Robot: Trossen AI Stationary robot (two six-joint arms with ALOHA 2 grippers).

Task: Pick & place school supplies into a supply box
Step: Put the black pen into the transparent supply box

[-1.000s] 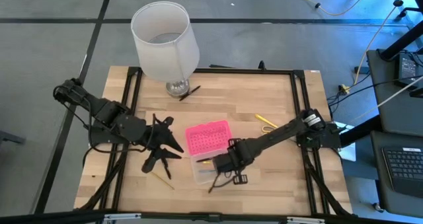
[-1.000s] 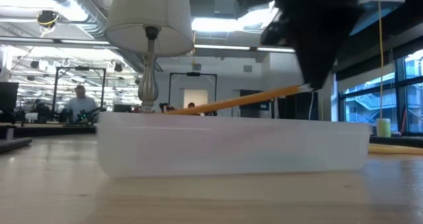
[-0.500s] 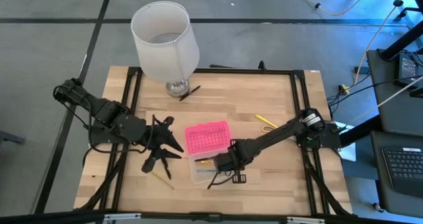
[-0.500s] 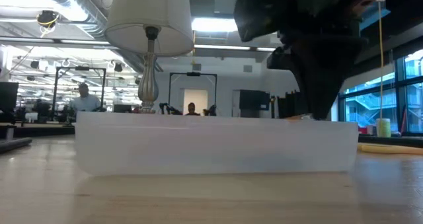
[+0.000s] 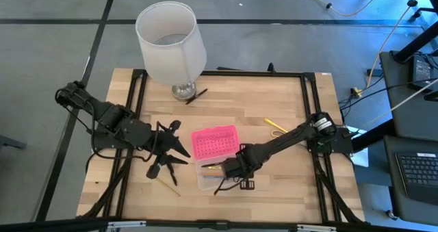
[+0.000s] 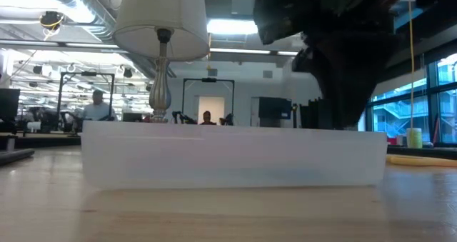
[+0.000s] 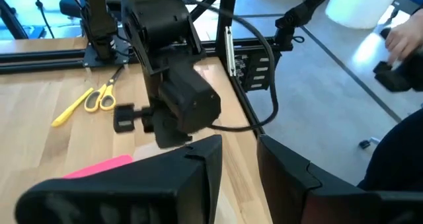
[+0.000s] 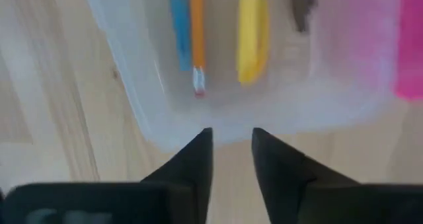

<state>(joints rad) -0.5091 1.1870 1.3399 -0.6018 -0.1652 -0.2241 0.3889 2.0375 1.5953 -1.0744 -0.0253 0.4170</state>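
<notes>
The supply box lies on the table near its front middle, with the pink lid [image 5: 214,143] folded open toward the far side and the clear base [image 5: 207,176] nearer. In the base lie a blue pen [image 8: 178,26], an orange pencil [image 8: 197,32], a yellow piece [image 8: 253,32] and a dark one [image 8: 303,6]. My right gripper [image 8: 231,151] points down over the base's right end [image 5: 231,172], open, with nothing between its fingers. My left gripper [image 7: 238,171] hangs above the table left of the box [image 5: 170,153], open and empty. A tan pencil [image 5: 168,186] lies on the wood below it.
Yellow-handled scissors [image 5: 276,127] lie right of the lid, also seen in the left wrist view [image 7: 86,104]. A white lamp [image 5: 171,44] stands at the far left, with a small dark thing [image 5: 196,95] by its foot. A black frame [image 5: 311,109] runs around the table.
My right gripper has opened and let go of the orange pencil. A second ago the pencil stuck out slanting over the box's rim; now it lies inside the base. The gripper has sunk slightly over the box. The box has slid a little toward the table's left.
</notes>
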